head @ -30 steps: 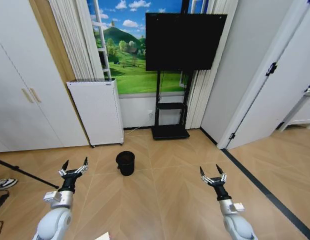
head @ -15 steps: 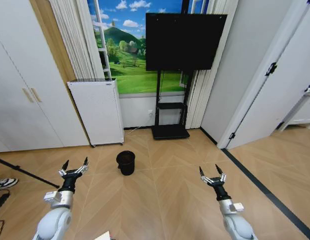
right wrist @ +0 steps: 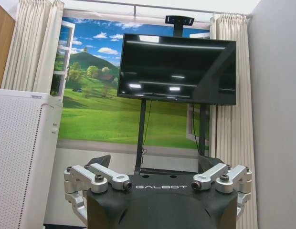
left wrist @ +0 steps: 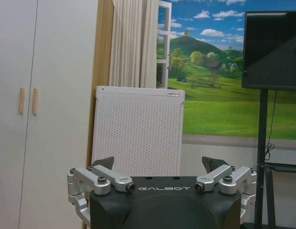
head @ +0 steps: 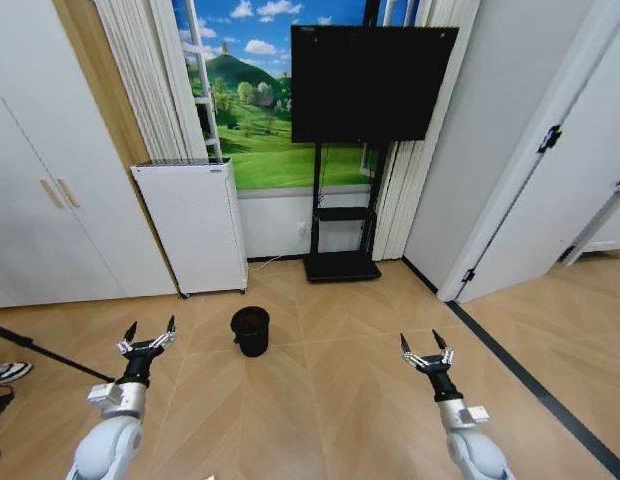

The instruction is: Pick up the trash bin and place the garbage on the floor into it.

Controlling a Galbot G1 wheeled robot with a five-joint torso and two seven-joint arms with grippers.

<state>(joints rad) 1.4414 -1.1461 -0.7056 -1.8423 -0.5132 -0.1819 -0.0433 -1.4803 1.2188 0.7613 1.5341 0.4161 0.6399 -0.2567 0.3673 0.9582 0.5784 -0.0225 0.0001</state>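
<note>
The trash bin [head: 250,329], a small black round basket, stands upright on the wooden floor ahead of me, between my arms and nearer the left one. My left gripper [head: 151,328] hangs open at the lower left, short of the bin and to its left. My right gripper [head: 420,341] hangs open at the lower right, well clear of the bin. In the wrist views, both the left gripper [left wrist: 160,164] and the right gripper [right wrist: 155,162] have spread fingers with nothing between them. The garbage is almost out of view.
A tall white perforated appliance [head: 195,225] stands against the wall behind the bin. Right of it is a black TV [head: 365,85] on a floor stand [head: 340,265]. A black tripod leg [head: 40,350] and a shoe [head: 5,372] lie at the left. Open floor lies around the bin.
The whole head view has shifted slightly, so the camera moved; a white scrap at the bottom edge has almost left the picture. Both grippers and the bin keep their poses.
</note>
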